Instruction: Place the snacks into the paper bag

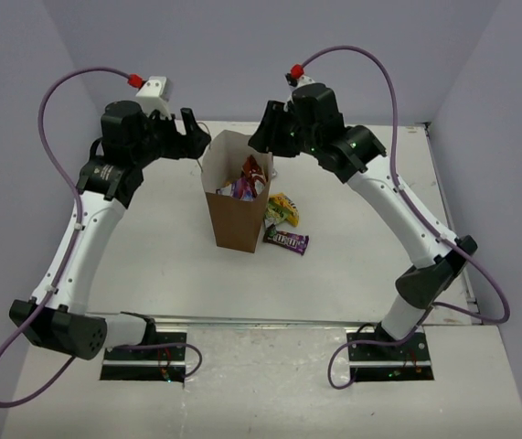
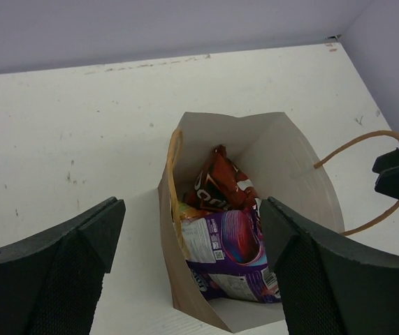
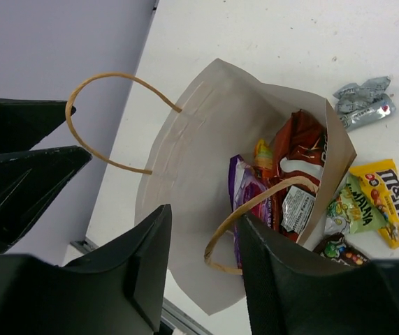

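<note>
The paper bag (image 1: pixel 236 215) stands upright and open at mid-table. Inside it lie a red-orange chip bag (image 2: pixel 219 183), a purple packet (image 2: pixel 233 241) and an orange-yellow packet (image 3: pixel 263 152). On the table right of the bag lie a yellow candy packet (image 3: pixel 386 193), a yellow-green packet (image 3: pixel 351 209), a dark brown candy packet (image 1: pixel 286 240) and a silver-grey wrapper (image 3: pixel 364 105). My left gripper (image 1: pixel 191 133) is open and empty, above the bag's far left rim. My right gripper (image 1: pixel 266 137) is open and empty, above the far right rim; one handle loop (image 3: pixel 255 207) shows between its fingers (image 3: pixel 133 269).
The bag's other handle (image 2: pixel 367 181) arches out near the left gripper's fingertips. The purple back wall stands close behind both grippers. The table's right edge (image 1: pixel 443 197) and far edge run near the right arm.
</note>
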You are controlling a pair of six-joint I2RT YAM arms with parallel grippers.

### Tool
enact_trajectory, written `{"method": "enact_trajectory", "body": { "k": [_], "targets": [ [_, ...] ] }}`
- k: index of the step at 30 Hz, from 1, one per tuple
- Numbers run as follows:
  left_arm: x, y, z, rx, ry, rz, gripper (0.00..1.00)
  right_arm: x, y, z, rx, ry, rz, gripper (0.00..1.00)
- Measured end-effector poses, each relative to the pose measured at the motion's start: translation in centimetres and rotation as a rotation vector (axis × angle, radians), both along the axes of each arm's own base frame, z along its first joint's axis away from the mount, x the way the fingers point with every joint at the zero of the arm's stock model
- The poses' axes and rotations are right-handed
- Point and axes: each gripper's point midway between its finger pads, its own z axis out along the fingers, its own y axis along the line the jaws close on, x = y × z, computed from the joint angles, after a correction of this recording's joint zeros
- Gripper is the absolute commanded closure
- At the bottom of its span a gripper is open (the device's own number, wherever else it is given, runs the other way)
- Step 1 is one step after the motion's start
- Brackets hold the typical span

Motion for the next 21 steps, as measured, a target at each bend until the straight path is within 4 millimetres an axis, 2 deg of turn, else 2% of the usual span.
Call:
{"method": "enact_trajectory", "body": {
  "k": [1,2,3,4,7,8,9,16,21],
  "targets": [
    [0.1,-0.2,0.0,-0.004,-0.001,-0.006,0.21,0.1,0.1,-0.1,-0.002,0.003,0.0,0.7],
    [0.2,-0.3,0.0,-0.008,0.0,-0.011,0.34,0.2,0.2,-0.2,-0.006,0.003,0.002,0.77],
    [0.3,-0.4,-0.1,-0.013,0.003,-0.013,0.42,0.3,0.2,-0.3,-0.007,0.004,0.002,0.87],
    [0.4,-0.4,-0.1,-0.012,0.005,-0.014,0.61,0.3,0.3,-0.3,-0.006,0.007,0.002,1.0],
    [1.0,-0.5,-0.4,-0.013,0.014,-0.01,0.81,0.3,0.3,-0.3,-0.002,0.01,-0.001,1.0],
    [1.2,-0.5,-0.6,-0.014,0.018,-0.008,0.95,0.3,0.3,-0.3,-0.002,0.011,-0.001,1.0],
    [1.3,-0.6,-0.7,-0.016,0.023,-0.007,1.0,0.3,0.3,-0.3,-0.002,0.011,-0.001,1.0],
    [2.1,-0.4,-1.3,-0.005,0.036,0.013,1.0,0.0,0.9,-0.2,0.009,0.019,0.027,1.0],
    [1.7,0.9,-0.7,0.016,0.02,0.077,1.0,-0.9,1.8,-0.1,0.024,0.027,0.076,1.0]
  ]
}}
